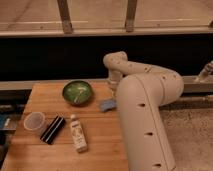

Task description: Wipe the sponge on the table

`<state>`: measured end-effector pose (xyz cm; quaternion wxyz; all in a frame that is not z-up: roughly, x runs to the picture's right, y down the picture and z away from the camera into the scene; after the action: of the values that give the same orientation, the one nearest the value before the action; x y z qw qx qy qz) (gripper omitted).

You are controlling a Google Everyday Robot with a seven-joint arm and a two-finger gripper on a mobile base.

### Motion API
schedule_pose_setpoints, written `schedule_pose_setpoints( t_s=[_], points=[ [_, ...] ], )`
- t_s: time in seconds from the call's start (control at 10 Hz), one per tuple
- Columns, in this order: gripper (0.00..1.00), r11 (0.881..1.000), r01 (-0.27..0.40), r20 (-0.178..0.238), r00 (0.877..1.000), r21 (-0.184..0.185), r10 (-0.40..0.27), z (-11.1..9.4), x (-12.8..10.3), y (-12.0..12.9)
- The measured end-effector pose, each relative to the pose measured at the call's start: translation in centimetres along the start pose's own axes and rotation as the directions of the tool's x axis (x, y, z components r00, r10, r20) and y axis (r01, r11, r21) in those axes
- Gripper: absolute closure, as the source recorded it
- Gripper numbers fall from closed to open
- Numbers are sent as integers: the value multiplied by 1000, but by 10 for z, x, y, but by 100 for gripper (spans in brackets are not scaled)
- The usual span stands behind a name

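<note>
The light-blue sponge [106,105] lies flat on the wooden table [100,140], near its right edge and just right of the green bowl [77,93]. My gripper [113,96] reaches down from the white wrist to the sponge's far right corner, and the big white arm covers only its right tip. Most of the sponge shows; the rest is behind the arm.
A clear plastic cup [34,121] stands at the table's left. A dark oblong item [52,130] and a white bottle [78,134] lie beside it toward the front. A dark wall with a rail runs behind the table. The arm's bulk covers the table's right side.
</note>
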<state>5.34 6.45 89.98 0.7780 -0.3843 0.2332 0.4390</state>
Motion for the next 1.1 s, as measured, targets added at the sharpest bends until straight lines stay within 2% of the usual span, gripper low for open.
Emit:
schedule_pose_setpoints(
  t_s=[0.1,0.2,0.4,0.5,0.7,0.9,1.1],
  points=[
    [100,1000,28,-4,1000,-4,-28,1,3,12],
    [93,998,64,-16,998,-12,-64,4,12,28],
    [75,996,86,-31,996,-22,-87,9,33,37],
    [65,998,64,-33,997,-24,-65,10,46,32],
    [43,1000,-7,-34,999,-29,6,12,66,5],
    [24,999,-46,-30,999,-30,45,7,58,-20],
    [20,999,-46,-23,999,-29,45,4,41,-28]
  ],
)
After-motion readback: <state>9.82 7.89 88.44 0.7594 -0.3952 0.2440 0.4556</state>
